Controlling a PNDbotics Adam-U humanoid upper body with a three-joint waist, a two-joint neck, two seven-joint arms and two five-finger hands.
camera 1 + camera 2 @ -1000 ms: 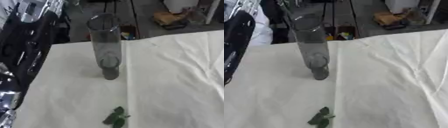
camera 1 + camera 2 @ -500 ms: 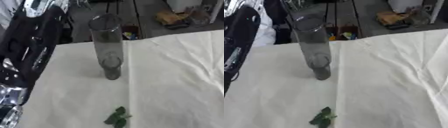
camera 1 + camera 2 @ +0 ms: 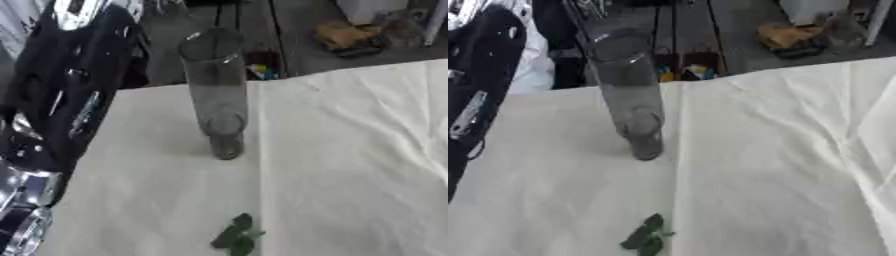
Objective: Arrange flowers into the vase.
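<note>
Vase (image 3: 217, 95): tall clear cylinder, upright, empty, toward the far-left part of the white-clothed table (image 3: 350, 160).
Greenery (image 3: 236, 236): one small leafy sprig, flat on the cloth, well apart, near edge.
Left arm (image 3: 61, 100): black, at the left margin; hand's opening could not be told. Right hand unseen.
Advice: lift the sprig by its stem, enter the mouth vertically, avoid tipping the vase.

Glossy black left arm (image 3: 66, 95) with silver joints, chrome sheen near lower corner
</note>
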